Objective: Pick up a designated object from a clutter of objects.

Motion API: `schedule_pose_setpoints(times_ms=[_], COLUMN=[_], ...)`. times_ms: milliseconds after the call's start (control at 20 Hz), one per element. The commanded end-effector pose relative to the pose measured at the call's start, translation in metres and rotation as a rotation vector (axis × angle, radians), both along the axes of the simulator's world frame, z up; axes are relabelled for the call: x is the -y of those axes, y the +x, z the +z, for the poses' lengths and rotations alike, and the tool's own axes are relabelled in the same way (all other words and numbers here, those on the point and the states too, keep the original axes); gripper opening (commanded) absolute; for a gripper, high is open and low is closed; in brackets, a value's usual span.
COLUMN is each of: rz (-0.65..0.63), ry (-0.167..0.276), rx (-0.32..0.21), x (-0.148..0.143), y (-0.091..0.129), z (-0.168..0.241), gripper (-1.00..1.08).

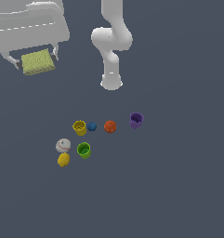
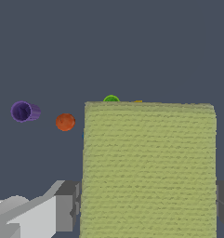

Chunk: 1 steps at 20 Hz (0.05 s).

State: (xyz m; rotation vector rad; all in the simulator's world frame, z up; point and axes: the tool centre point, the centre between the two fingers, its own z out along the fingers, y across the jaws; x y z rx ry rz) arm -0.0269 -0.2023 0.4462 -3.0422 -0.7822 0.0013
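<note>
The gripper is clamped on the flat yellow-green block, held aloft well away from the orange ball and the cups around it; the pick looks done; next calls only for a steady hold.

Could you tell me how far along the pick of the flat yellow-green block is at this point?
The pick looks done: the flat block sits between the end effector fingers, raised well away from the rest of the clutter. Yellow cup, blue ball, orange ball, purple cup, green cup, baseball and lemon remain on the floor. Only holding it steady seems left.
</note>
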Motion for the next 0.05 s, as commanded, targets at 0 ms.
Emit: schedule_pose_setpoints(times_ms=[0], rz=[0.0], ry=[0.0], rx=[0.001], x=[0.0008], y=[0.0003], z=[0.0022], gripper=[-1.0])
